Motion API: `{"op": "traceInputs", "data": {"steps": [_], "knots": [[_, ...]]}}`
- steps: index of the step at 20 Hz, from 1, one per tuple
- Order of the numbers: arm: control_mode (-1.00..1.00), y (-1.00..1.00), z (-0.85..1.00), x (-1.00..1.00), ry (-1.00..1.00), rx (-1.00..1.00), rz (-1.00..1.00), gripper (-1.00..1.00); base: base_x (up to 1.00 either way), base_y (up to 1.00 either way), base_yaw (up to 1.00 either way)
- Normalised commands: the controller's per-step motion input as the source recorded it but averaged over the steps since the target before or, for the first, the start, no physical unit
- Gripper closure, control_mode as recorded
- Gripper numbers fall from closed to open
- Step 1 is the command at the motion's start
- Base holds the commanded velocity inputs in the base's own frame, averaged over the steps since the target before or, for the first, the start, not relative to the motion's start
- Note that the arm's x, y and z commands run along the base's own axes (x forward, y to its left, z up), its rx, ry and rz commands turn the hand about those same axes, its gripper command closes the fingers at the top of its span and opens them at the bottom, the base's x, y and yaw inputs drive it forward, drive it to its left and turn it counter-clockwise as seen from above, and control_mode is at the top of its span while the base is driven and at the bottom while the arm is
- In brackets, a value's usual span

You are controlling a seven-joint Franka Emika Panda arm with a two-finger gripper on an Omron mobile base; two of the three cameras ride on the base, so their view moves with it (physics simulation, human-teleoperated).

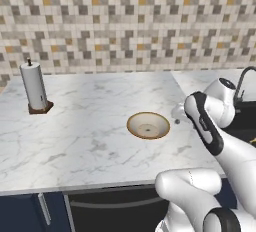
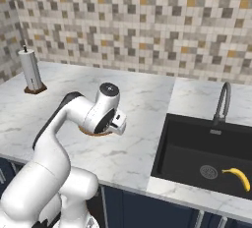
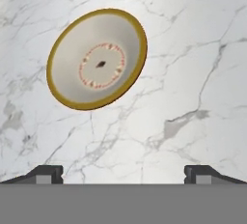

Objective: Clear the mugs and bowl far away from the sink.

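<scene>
The robot's two-finger gripper point(image 3: 123, 172) has its two small dark tips far apart, wide open, and nothing is between them. It looks down at the white marble counter point(image 3: 193, 49). The gripper holds nothing and touches nothing.

Near the gripper, but not between its tips, is the wide round bowl with a cream inside and a tan-brown rim point(image 3: 96, 59). The bowl sits flat on the counter, right side up. It has a ring of small red marks around a dark spot in its middle. Nothing is in the bowl.

In the left base view the bowl point(image 1: 148, 125) lies just beside the white arm with dark joints point(image 1: 205, 123). In the right base view the arm point(image 2: 93, 114) is in front of the bowl point(image 2: 87, 131), so just a thin bit of the rim peeks out under it.

Away from the bowl, on the arm's right side, is the black sink sunk into the counter point(image 2: 206, 148). A curved grey tap point(image 2: 222, 101) stands at its back edge. A yellow banana point(image 2: 237, 177) lies in the sink beside the round metal drain point(image 2: 208, 171).

Far from the bowl on the other side, near the tiled wall point(image 1: 125, 21), a white paper towel roll on a brown stand point(image 1: 35, 87) stands upright.
</scene>
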Motion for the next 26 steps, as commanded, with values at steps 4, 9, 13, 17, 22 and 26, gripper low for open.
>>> {"op": "traceInputs", "data": {"steps": [4, 9, 13, 17, 22, 26], "knots": [[-1.00, 0.00, -0.33, 0.36, -0.03, 0.00, 0.00, -1.00, 0.00, 0.00, 0.00], [-1.00, 0.00, -0.31, 0.32, -0.03, 0.00, 0.00, -1.00, 0.00, 0.00, 0.00], [-1.00, 0.00, -0.29, 0.34, -0.02, 0.00, 0.00, -1.00, 0.00, 0.00, 0.00], [-1.00, 0.00, -0.18, 0.39, -0.02, 0.00, 0.00, -1.00, 0.00, 0.00, 0.00], [-1.00, 0.00, -0.11, 0.45, 0.00, 0.00, 0.00, -1.00, 0.00, 0.00, 0.00], [-1.00, 0.00, -0.10, 0.34, 0.00, 0.00, 0.00, -1.00, 0.00, 0.00, 0.00]]}}
